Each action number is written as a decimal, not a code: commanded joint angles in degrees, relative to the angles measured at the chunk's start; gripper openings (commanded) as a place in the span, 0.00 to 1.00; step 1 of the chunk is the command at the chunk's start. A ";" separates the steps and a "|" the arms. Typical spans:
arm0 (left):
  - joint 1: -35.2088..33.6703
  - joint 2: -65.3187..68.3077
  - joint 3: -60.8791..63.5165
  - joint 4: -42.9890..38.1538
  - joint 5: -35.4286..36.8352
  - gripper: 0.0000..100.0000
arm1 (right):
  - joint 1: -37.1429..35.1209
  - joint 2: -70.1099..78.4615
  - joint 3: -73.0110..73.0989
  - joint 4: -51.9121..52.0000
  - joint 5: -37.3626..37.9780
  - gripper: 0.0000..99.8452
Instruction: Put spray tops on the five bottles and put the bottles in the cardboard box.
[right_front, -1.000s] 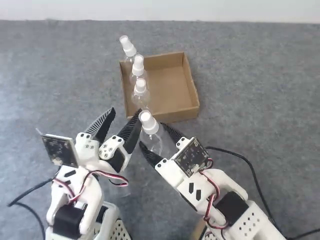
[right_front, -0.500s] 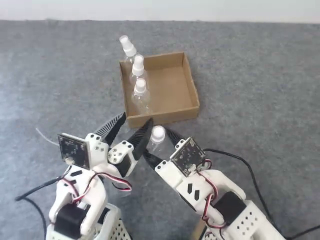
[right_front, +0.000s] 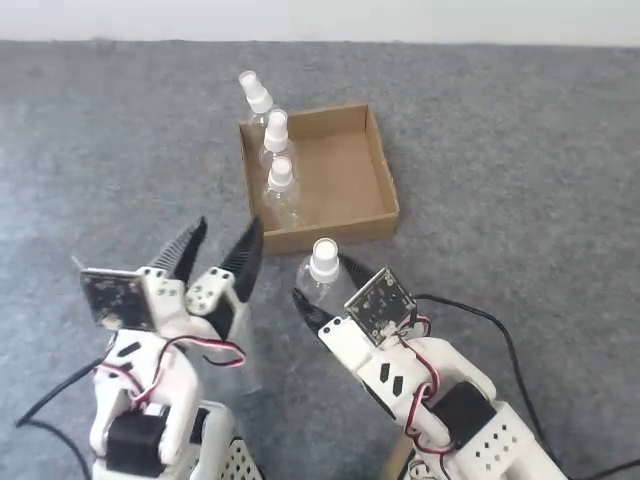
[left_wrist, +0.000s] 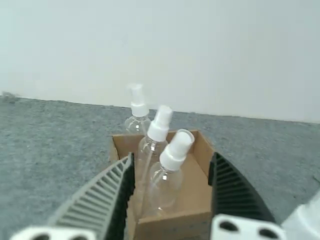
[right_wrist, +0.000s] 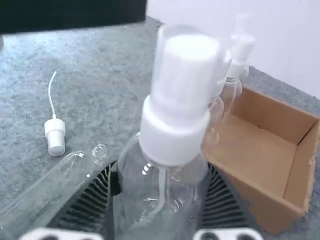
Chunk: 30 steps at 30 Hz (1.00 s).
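Just before the cardboard box (right_front: 383, 170), the right gripper (right_front: 322, 283) pinches an upright capped bottle (right_front: 324, 262), the left gripper (right_front: 226, 224) hangs spread and empty beside it, and three more capped bottles (right_front: 274, 135) stand along one box wall.

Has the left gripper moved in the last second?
Yes. The left gripper has swung leftward in the high view, away from the cardboard box.

A grey, short-piled carpet (right_front: 520, 150) covers the whole table surface, near to far and left to right. Along its far edge rises a plain white wall (right_front: 400, 20).
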 joint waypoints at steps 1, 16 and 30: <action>-6.59 -0.88 -2.86 -1.76 -0.62 0.23 | 0.92 -1.71 -1.32 1.10 0.62 0.05; -22.77 -0.88 6.99 -2.11 -0.70 0.23 | 7.34 -1.27 -1.32 1.45 0.53 0.05; -23.65 -0.88 18.07 -8.09 -0.70 0.23 | 12.35 -1.10 -9.85 1.54 0.70 0.05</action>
